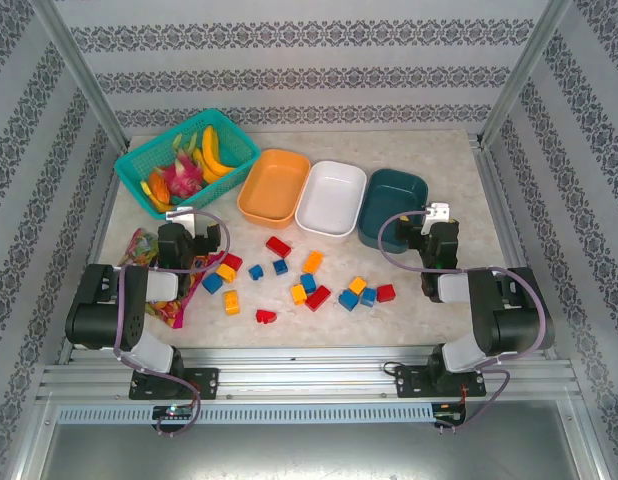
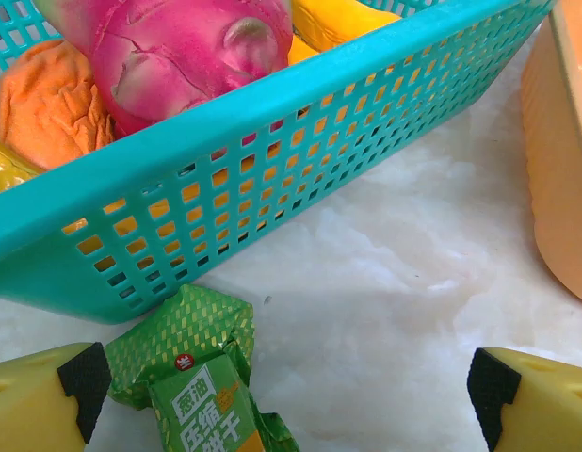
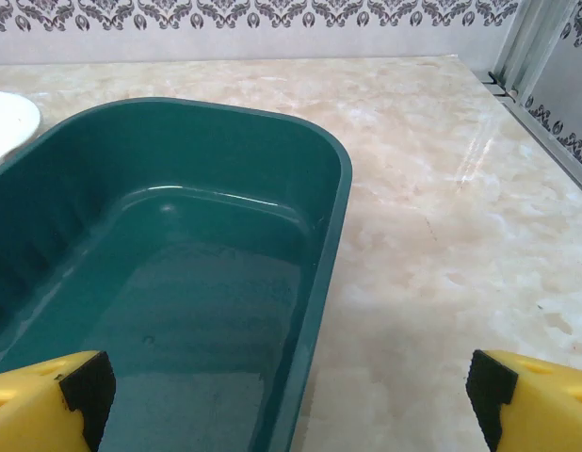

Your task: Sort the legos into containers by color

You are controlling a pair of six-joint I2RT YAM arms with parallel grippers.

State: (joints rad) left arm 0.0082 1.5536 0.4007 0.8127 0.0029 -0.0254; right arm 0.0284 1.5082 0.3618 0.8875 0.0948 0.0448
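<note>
Sorting is judged not yet begun: legos are scattered on the worktop, near the three empty containers. Left end effector and right end effector are seen released, nothing grasped. Next, one brick must be approached and pinched squarely.

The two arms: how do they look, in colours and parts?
Both the left arm and the right arm have chunky black joints with pale grey links, and a thin purplish cable loops along each. The fingers are yellow with black pads.
</note>
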